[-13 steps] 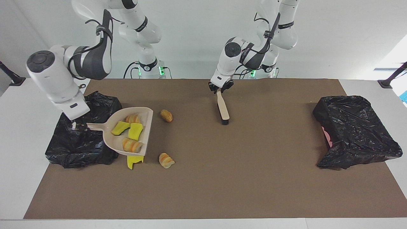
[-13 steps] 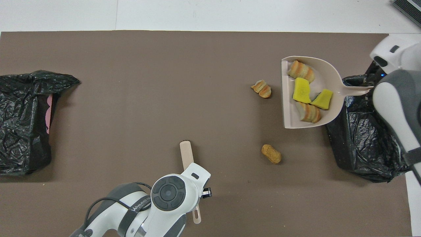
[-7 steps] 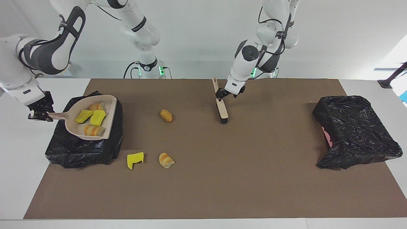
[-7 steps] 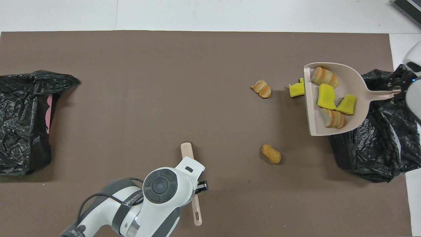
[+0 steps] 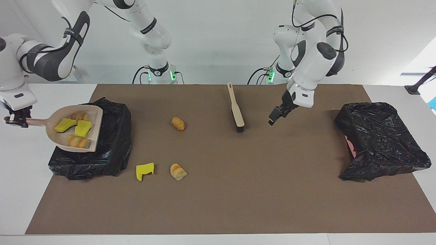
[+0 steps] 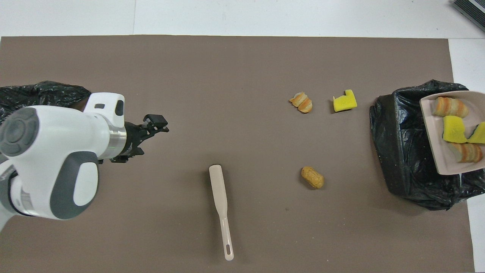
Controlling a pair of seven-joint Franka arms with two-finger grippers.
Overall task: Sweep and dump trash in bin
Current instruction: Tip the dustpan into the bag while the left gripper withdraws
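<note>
My right gripper (image 5: 15, 119) is shut on the handle of the beige dustpan (image 5: 47, 120), which it holds raised over the black-lined bin (image 5: 112, 143) at the right arm's end. Several pieces of trash (image 5: 82, 127) lie in the pan: yellow sponge and striped bread. In the overhead view the dustpan (image 6: 432, 129) shows over the bin (image 6: 401, 159), and the right gripper is out of frame. On the mat lie a yellow sponge (image 5: 144, 170), a striped bread piece (image 5: 178, 171) and a tan piece (image 5: 178, 123). My left gripper (image 5: 274, 119) hangs open and empty over the mat.
The beige brush (image 5: 236, 109) with black bristles lies flat on the mat, its handle toward the robots, beside the left gripper. A second black-bagged bin (image 5: 378, 139) stands at the left arm's end. The left arm partly covers that bin (image 6: 22, 91) in the overhead view.
The right arm lifted the loaded dustpan off the mat and over the bin, uncovering a yellow sponge. The left gripper let go of the brush and swung toward the left arm's end.
</note>
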